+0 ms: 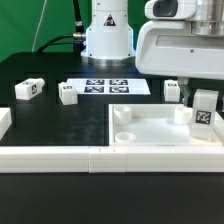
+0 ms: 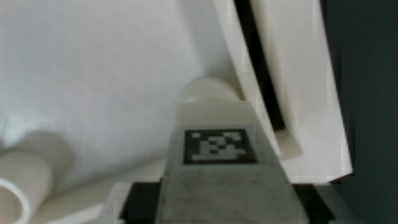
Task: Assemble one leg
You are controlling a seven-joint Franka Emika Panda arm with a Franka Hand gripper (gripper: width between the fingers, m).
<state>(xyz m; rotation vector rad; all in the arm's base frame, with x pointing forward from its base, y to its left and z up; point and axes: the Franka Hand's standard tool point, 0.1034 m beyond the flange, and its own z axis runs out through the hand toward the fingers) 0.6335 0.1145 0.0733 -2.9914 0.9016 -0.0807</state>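
Note:
My gripper (image 1: 203,104) is shut on a leg (image 1: 205,112), a small white peg-like block with a black-and-white tag facing the camera. It holds the leg upright over the corner of the large white tray (image 1: 150,128) at the exterior view's right. In the wrist view the gripper (image 2: 222,206) clamps the leg (image 2: 221,120) between dark fingers (image 2: 148,205), with the tray's floor (image 2: 107,80) and rim (image 2: 267,70) beneath. I cannot tell whether the leg's end touches the tray. Three more legs lie on the black table: two on the left (image 1: 28,89) (image 1: 68,95), one by the gripper (image 1: 172,90).
The marker board (image 1: 105,86) lies in front of the robot base (image 1: 107,35). A low white wall (image 1: 50,157) runs along the table's front, with a short piece on the left (image 1: 4,122). A round raised socket (image 2: 25,175) shows in the tray.

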